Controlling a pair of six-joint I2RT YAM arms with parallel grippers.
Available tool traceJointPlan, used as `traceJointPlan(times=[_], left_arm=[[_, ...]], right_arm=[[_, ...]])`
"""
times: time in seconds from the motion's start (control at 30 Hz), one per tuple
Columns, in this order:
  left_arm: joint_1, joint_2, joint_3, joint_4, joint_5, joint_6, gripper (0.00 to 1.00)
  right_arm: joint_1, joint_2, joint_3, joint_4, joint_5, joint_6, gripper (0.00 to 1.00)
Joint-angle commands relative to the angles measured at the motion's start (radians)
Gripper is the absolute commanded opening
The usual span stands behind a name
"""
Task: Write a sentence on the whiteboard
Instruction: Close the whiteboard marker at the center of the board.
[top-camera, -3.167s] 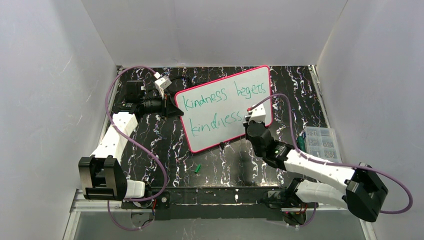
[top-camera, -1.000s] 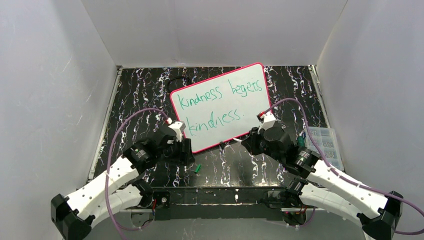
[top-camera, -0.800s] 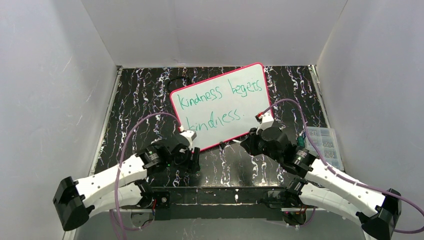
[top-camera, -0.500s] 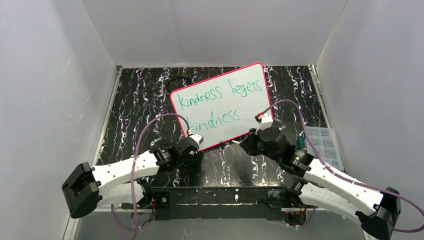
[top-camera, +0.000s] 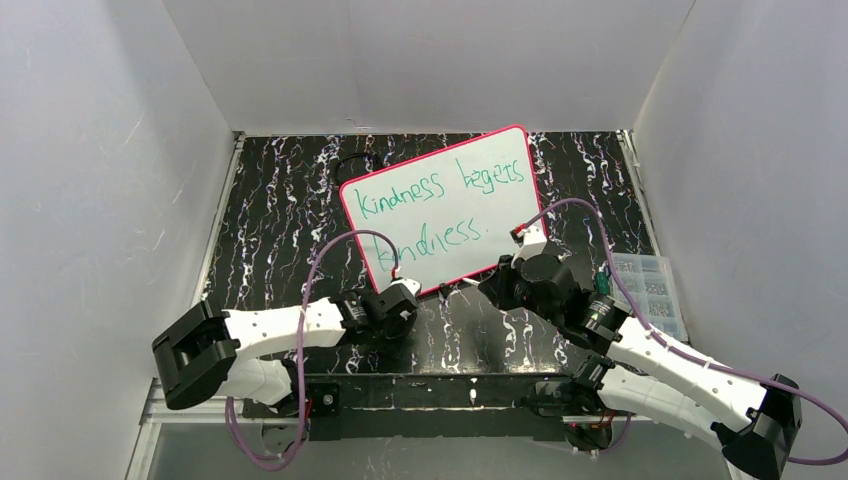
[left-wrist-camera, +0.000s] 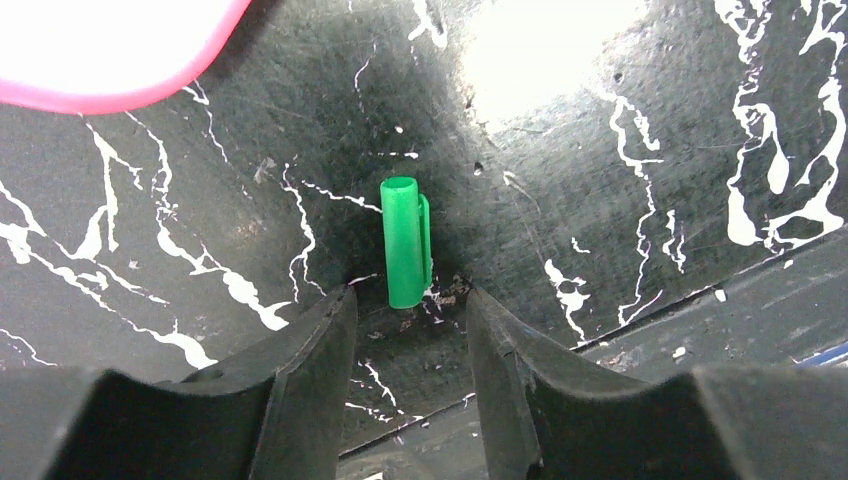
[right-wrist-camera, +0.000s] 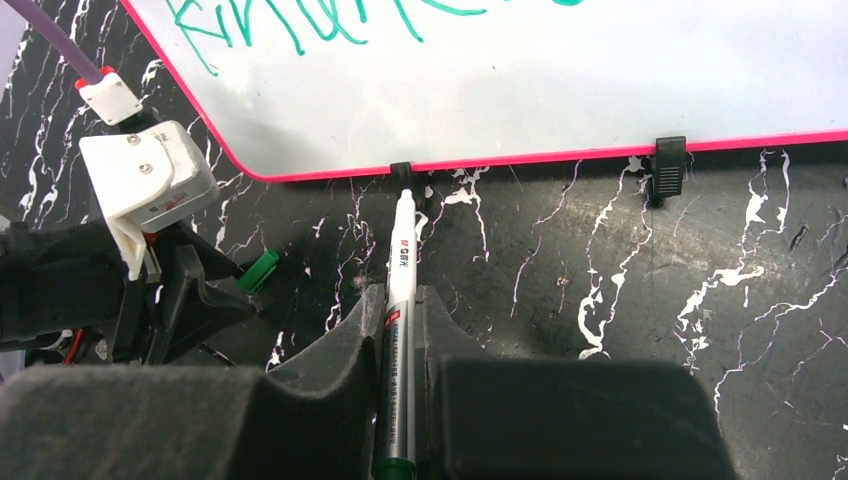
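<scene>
The whiteboard lies tilted on the black marbled table, pink-rimmed, and carries the sentence in green, "kindness begets kindness." My right gripper is shut on a white marker. The marker's tip points at the board's near rim, beside a black clip. Low over the table near the board's bottom corner, my left gripper is open. A green marker cap lies flat just ahead of its fingertips, touching neither. The cap also shows in the right wrist view.
A clear box of small parts sits at the right edge. A second black clip is on the board's near rim. A thin black cable lies behind the board. White walls enclose three sides. A metal rail runs along the front.
My left arm swung down from the board's upper left edge to the green cap near the front, and its jaws opened. The right arm with the marker drew back toward the front.
</scene>
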Motion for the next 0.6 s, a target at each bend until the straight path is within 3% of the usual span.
traceJointPlan(times=[0.0,0.3,0.47,0.57], left_arm=[[-0.014,0.034,0.022,-0.001,-0.041,0.013,0.42],[-0.015,0.088,0.035,-0.005,-0.050,-0.002,0.29],[-0.016,0.107,0.041,-0.012,-0.060,-0.008,0.01],[-0.015,0.065,0.024,-0.002,-0.077,0.002,0.00]], right_arm=[[-0.004,-0.002,-0.011,0.047,0.015,0.010,0.01],[-0.004,-0.006,-0.012,0.044,0.013,0.007,0.01],[-0.004,-0.003,0.010,0.027,-0.032,-0.006,0.01],[-0.004,-0.001,0.034,0.014,-0.120,-0.035,0.01]])
